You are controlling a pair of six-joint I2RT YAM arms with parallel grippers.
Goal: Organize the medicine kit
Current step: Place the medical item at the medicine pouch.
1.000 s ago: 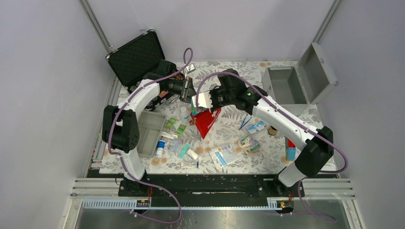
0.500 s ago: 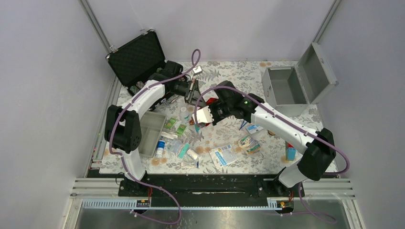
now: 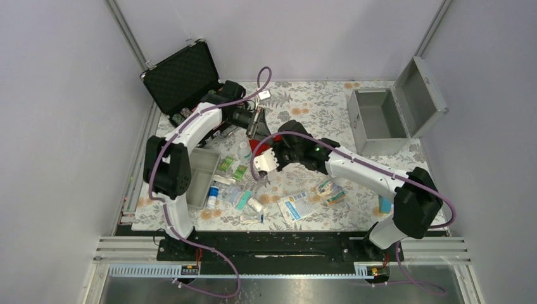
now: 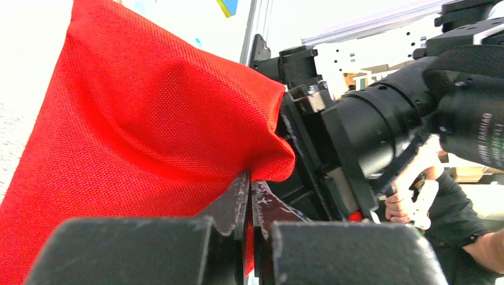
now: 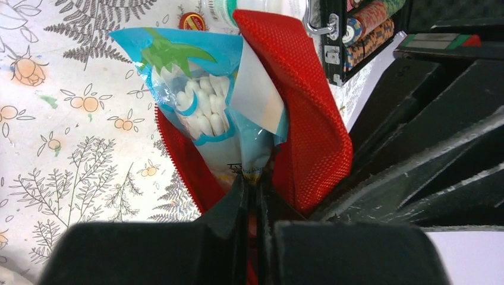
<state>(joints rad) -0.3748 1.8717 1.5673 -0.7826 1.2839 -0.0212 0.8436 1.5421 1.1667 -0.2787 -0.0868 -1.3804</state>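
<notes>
the medicine kit [image 3: 379,120] sits at the desk's [image 3: 316,95] far right corner, mouth up, its lid [image 3: 423,95] raised on the right side; it is too cube-like for a clear long axis. only the top view shows it. the wrist views show the grips: left gripper [image 4: 249,185] pinching the red pouch [image 4: 136,130], right gripper [image 5: 252,185] pinching a blue packet [image 5: 196,101] between the pouch's sides.

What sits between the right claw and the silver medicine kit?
Top view: beyond the right claw, only its arm's wrist, then bare floral cloth up to the medicine kit.
</notes>
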